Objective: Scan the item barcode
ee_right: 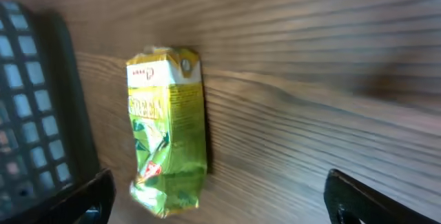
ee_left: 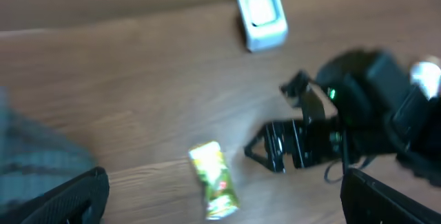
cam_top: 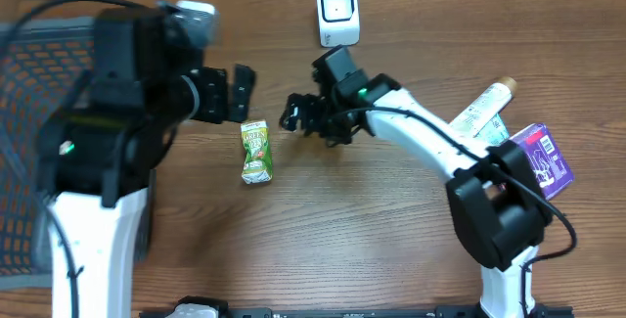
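Two pincers hang over the wooden worktop (cam_top: 391, 240), both spread wide and released, with nothing between their fingers and nothing touching them. In the overhead view the green packet (cam_top: 256, 152) lies flat on the bare wood near the middle, its long side running from 12 to 6 o'clock and its printed face up. The left pincer (cam_top: 235, 93) is just beyond the packet at about 11 o'clock. The right pincer (cam_top: 293, 113) is near it at about 1 o'clock, pointing toward 9 o'clock. The two pincers face each other above the packet and stay apart. In the right wrist view the packet's crimped white top end points to 12 o'clock, and the dark fingertips (ee_right: 372, 196) show only at the lower corners, wide of the packet on either side. The left wrist view is blurred but shows the same wide gap. The white scanner (cam_top: 337, 12) stands at the far edge, at 1 o'clock from the packet and well apart. A mesh basket (cam_top: 29, 73) sits at 9 o'clock, and a tube (cam_top: 484, 108) and a purple box (cam_top: 543, 157) lie at 3 o'clock.
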